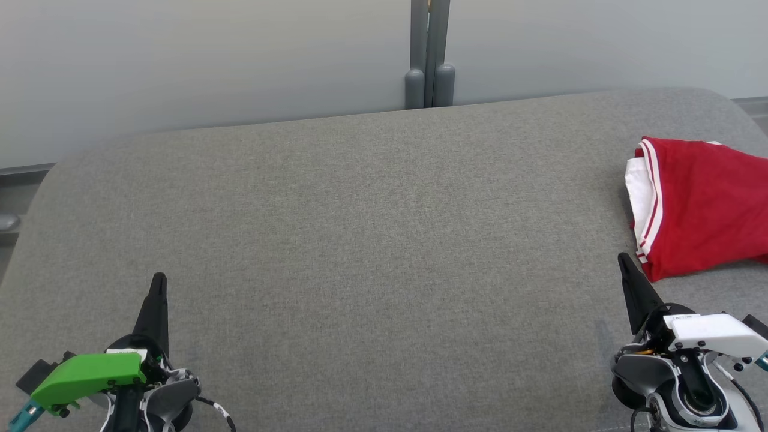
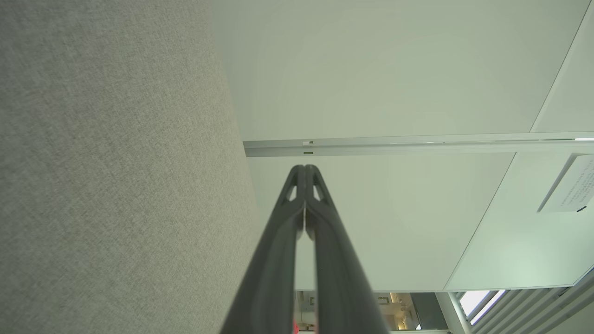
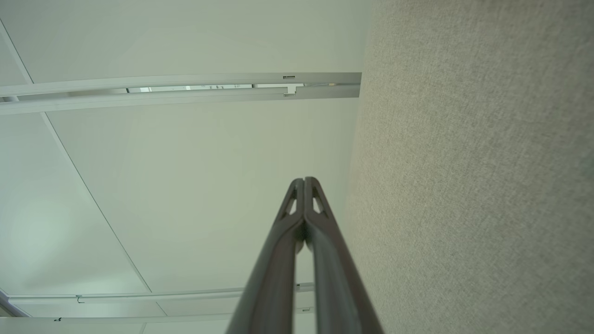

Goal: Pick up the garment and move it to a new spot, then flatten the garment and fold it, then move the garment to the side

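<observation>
Folded red-and-white garment (image 1: 702, 210) lies at the right of the grey padded surface (image 1: 360, 240).
Left gripper (image 1: 158, 279) and right gripper (image 1: 621, 258) are both pinched closed, holding nothing; the right one is just beside the garment.

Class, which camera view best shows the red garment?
The head view: the red garment lies folded at the right edge of the grey surface. The left wrist view gives a tiny red speck, too small to identify; the right wrist view faces the wall.
</observation>
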